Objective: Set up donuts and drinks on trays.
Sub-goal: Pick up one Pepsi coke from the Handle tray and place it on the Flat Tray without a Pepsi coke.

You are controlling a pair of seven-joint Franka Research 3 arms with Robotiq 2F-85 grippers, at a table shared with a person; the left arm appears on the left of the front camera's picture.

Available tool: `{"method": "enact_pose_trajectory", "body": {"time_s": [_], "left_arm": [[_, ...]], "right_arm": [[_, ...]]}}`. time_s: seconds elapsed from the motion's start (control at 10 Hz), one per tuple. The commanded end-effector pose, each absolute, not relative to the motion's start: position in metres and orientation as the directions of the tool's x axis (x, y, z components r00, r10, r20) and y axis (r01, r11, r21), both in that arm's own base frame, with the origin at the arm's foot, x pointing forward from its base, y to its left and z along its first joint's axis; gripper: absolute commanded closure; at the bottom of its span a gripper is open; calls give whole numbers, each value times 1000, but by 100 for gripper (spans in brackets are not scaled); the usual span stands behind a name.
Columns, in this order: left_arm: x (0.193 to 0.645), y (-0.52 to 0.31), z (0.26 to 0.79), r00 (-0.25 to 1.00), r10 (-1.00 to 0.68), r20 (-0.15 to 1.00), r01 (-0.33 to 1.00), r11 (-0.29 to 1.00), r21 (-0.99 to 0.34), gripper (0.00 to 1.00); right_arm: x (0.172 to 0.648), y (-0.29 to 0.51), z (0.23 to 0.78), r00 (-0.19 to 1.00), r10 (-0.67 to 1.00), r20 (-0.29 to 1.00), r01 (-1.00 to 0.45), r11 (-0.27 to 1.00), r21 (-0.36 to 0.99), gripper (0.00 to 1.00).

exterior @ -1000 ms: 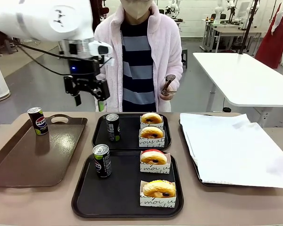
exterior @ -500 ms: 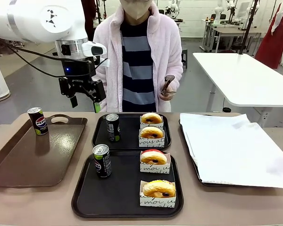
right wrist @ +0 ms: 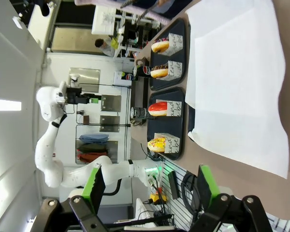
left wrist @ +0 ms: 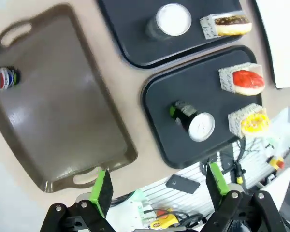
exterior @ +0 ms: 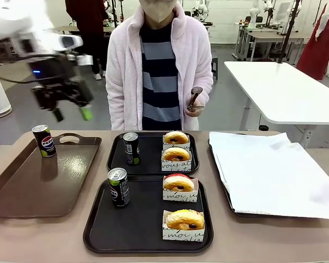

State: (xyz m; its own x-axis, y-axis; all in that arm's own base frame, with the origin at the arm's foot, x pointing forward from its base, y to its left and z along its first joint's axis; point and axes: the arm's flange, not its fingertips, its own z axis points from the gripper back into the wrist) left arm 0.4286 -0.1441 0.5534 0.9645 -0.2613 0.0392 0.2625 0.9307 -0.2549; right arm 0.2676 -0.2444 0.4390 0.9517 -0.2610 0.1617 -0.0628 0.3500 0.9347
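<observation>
While trays (exterior: 148,233) sit filled, a can (exterior: 43,141) stands on the brown tray (exterior: 41,183).

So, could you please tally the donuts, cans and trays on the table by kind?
Donuts: 4
Soda cans: 3
Black square trays: 2
Brown handled tray: 1
Paper-lined tray: 1
Total: 11

- Tan table (exterior: 22,235), crossways.
- Left: brown handled tray (exterior: 27,192).
- Middle: two black trays (exterior: 148,227), near and far.
- Right: white-paper-lined tray (exterior: 274,175).
</observation>
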Motion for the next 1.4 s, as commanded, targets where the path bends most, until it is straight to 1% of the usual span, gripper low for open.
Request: {"method": "enact_pose_trajectory", "body": {"time_s": [0.0, 0.1, 0.2, 0.3, 0.4, 0.6, 0.7, 0.9, 1.1, 1.3], "left_arm": [[410, -72, 541, 978, -202, 47, 206, 920, -333, 0], [404, -39, 529, 989, -147, 26, 145, 903, -405, 0], [412, -6, 522, 995, -95, 39, 102, 870, -482, 0], [408, 34, 511, 997, -23, 70, 61, 795, -604, 0], [404, 65, 499, 993, 40, 114, 56, 681, -731, 0], [402, 111, 479, 982, 134, 137, 52, 499, -865, 0], [401, 136, 464, 982, 167, 91, 14, 416, -909, 0], [401, 181, 444, 985, 164, 62, 14, 281, -960, 0], [395, 212, 429, 993, 109, 34, 7, 240, -971, 0], [396, 237, 423, 995, 100, 11, -14, 248, -969, 0]], "right_arm": [[268, -245, 439, 950, -262, 171, -75, 340, 938, 0], [268, -245, 439, 950, -262, 171, -75, 340, 938, 0], [268, -245, 439, 950, -262, 171, -75, 340, 938, 0], [268, -245, 439, 950, -262, 171, -75, 340, 938, 0], [268, -245, 439, 950, -262, 171, -75, 340, 938, 0], [268, -245, 439, 950, -262, 171, -75, 340, 938, 0], [268, -245, 439, 950, -262, 171, -75, 340, 938, 0], [268, -245, 439, 950, -262, 171, -75, 340, 938, 0], [268, -245, 439, 950, -262, 171, -75, 340, 938, 0], [268, -245, 439, 950, -262, 171, -75, 340, 938, 0]]}}
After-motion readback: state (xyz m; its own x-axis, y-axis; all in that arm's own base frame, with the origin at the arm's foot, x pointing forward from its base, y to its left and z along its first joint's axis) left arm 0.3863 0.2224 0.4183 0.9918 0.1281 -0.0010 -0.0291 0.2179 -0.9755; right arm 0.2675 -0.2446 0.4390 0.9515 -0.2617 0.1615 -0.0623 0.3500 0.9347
